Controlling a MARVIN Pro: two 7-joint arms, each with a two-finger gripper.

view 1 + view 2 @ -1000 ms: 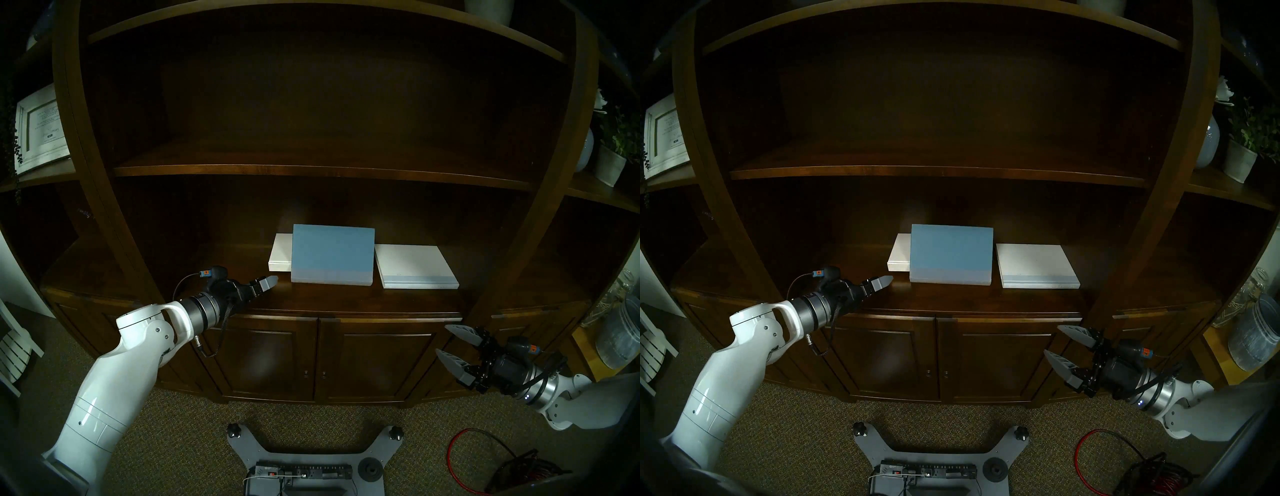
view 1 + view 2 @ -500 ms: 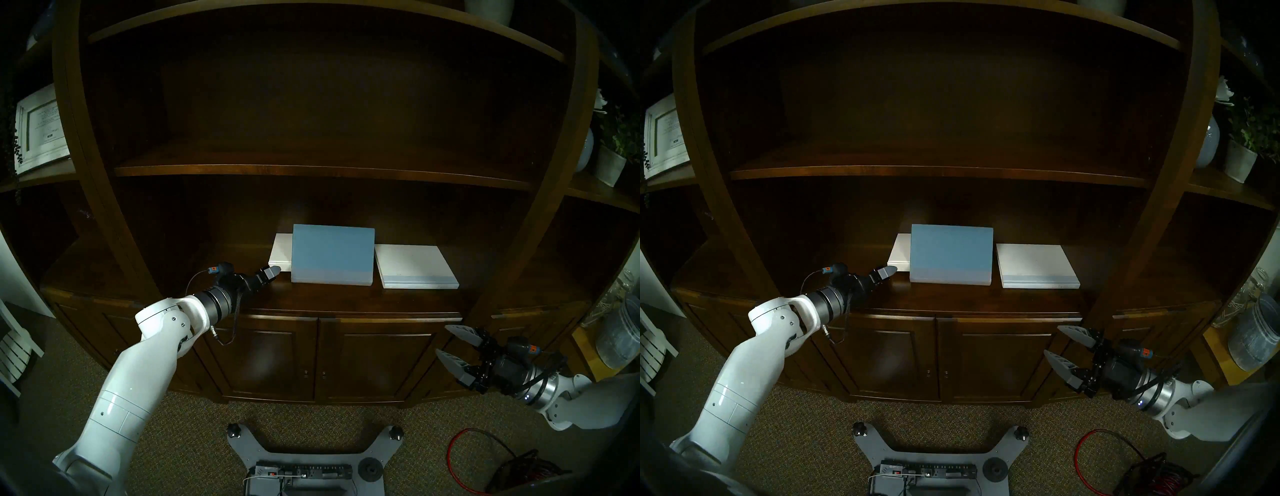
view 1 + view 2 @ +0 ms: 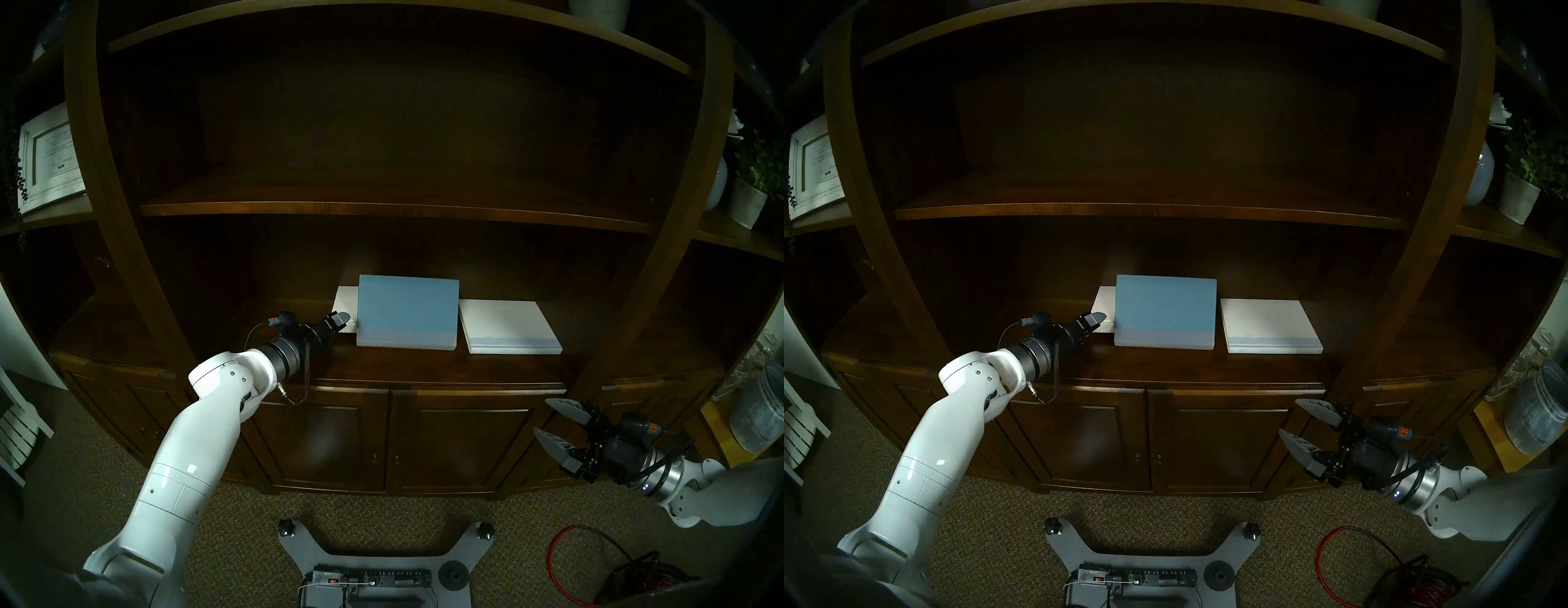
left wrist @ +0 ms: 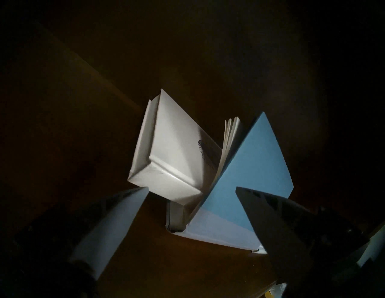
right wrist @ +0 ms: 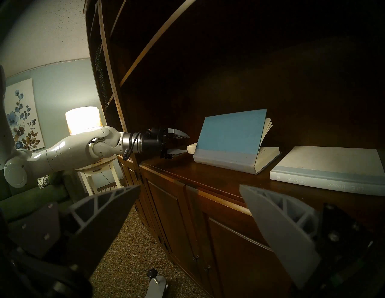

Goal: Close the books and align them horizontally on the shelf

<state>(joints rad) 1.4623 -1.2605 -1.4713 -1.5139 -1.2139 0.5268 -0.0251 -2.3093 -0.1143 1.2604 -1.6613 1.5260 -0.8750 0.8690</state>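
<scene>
1. My left gripper [image 3: 341, 319] has its two fingers spread apart, one above and one below the near corner of the white book [image 3: 344, 302]. I come at it this way because I think I can grab the corner and slide the book.
2. My right gripper [image 3: 559, 429] is spread wide too. It holds nothing and waits low by the cupboard doors [image 3: 460, 441].
3. I count three books on the shelf [image 3: 424, 365]. The white book and the striped book [image 3: 507, 325] lie flat and shut. The blue book [image 3: 407, 310] has its cover propped up, so it needs closing.
4. The blue book hides most of the white one, so they are not in a row yet.
</scene>
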